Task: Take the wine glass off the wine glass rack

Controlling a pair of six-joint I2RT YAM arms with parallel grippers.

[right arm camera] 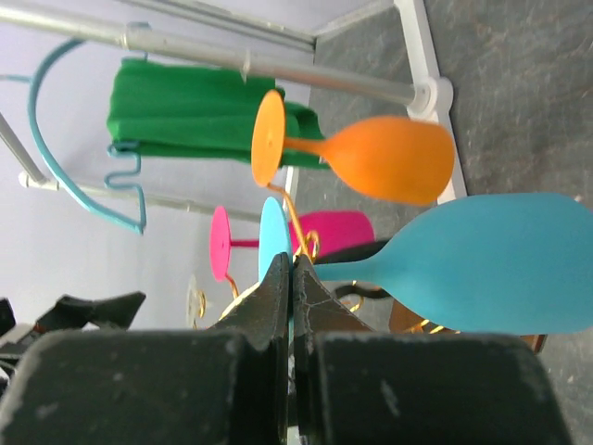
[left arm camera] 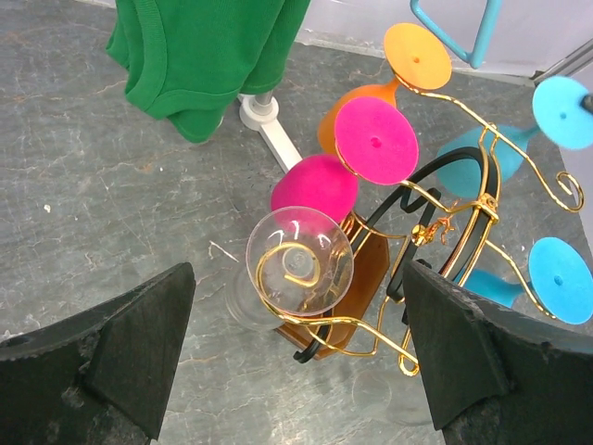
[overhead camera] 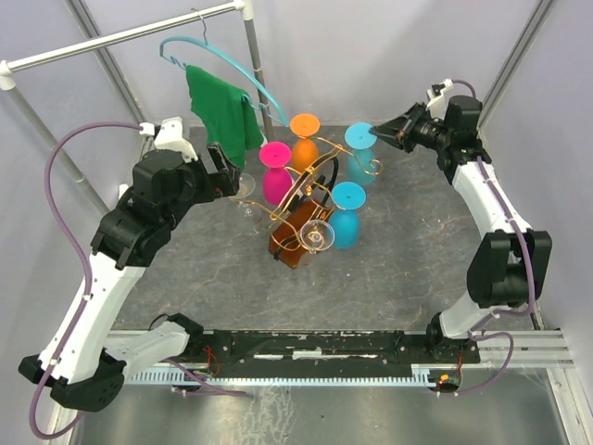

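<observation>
The gold wire wine glass rack with a black loop and an amber base stands mid-table. It holds pink, orange, two blue and clear glasses. My right gripper is shut on the foot rim of the far blue wine glass. The right wrist view shows my right gripper pinching that foot, with the bowl to the right. My left gripper is open beside the rack's left side. In its wrist view the left gripper is just short of a clear glass hanging on a gold scroll.
A grey clothes rail stands at the back left with a green cloth on a blue hanger. Its white foot sits behind the rack. A second blue glass and another clear glass hang at the rack's front.
</observation>
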